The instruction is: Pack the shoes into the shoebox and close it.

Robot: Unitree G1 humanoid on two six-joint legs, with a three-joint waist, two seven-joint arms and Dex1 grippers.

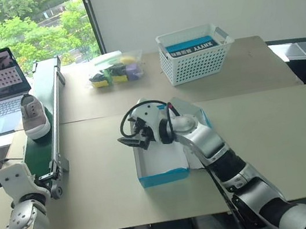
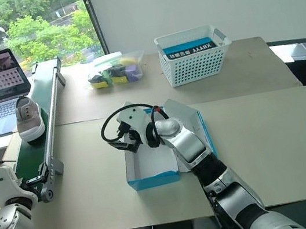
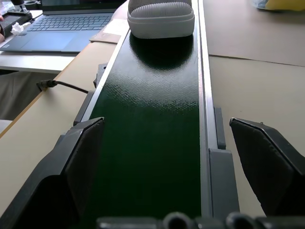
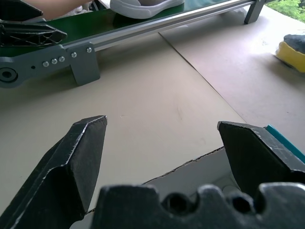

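Shoe [image 3: 160,16] cropped at frame edge

Even daylight is being let in through the window [image 1: 21,30] at ten o'clock, and the scene is being lit brightly. Soft shadows are being cast beneath the shoe [image 3: 160,16] on the belt. Near gripper fingers [image 4: 76,162] are being rendered slightly soft.

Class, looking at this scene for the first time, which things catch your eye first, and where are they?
The bright blue shoebox lies open mid-table, with the right claw hovering open over its far end. On the left, a grey sneaker sits on a green conveyor belt, the open left claw facing it.
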